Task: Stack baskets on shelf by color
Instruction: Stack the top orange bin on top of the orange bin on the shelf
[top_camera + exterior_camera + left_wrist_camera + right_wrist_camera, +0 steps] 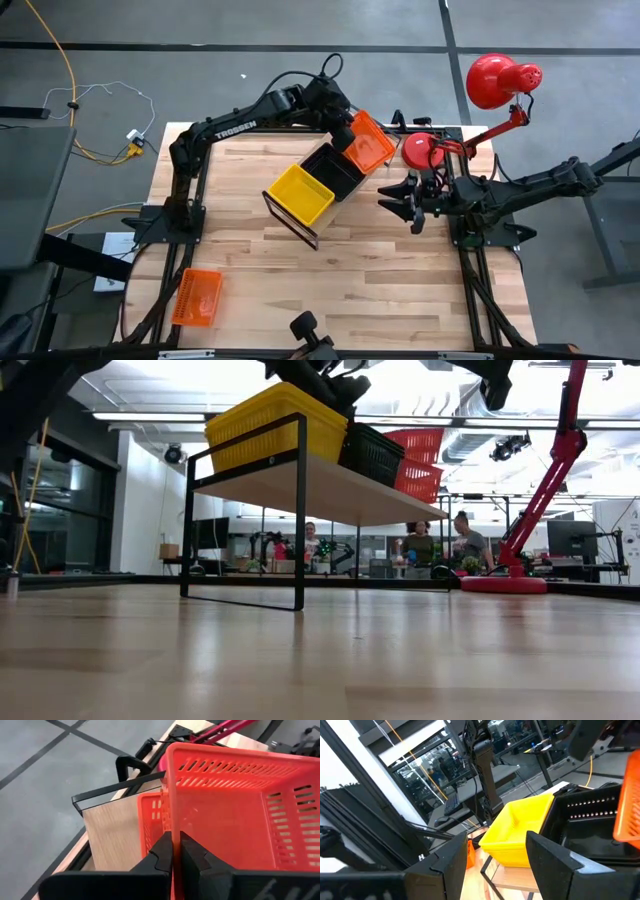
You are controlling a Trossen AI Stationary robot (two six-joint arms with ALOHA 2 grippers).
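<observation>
The shelf (pixel 312 232) stands slantwise at mid-table on its wire frame. A yellow basket (pixel 298 193) and a black basket (pixel 335 168) sit side by side on its board. At the shelf's far end my left gripper (pixel 348 135) is shut on an orange basket (pixel 370 141), held over a second orange basket (pixel 150 817) that sits on the board (pixel 112 832). Another orange basket (pixel 196 297) lies flat on the table near its near left corner. My right gripper (pixel 405 200) hangs open to the right of the shelf, touching nothing. My left gripper holds the orange basket by its side wall near a corner (pixel 173 832), just below the rim. The wall is pinched with one finger (pixel 195 857) inside the basket and the other (pixel 159 855) outside. The basket is tilted above the lower orange basket (pixel 420 482).
A red desk lamp (pixel 500 78) stands at the far right, its round base (pixel 423 150) close to the shelf's far end. Open tabletop (pixel 380 290) lies on the near side. People (pixel 420 545) are in the room behind the table.
</observation>
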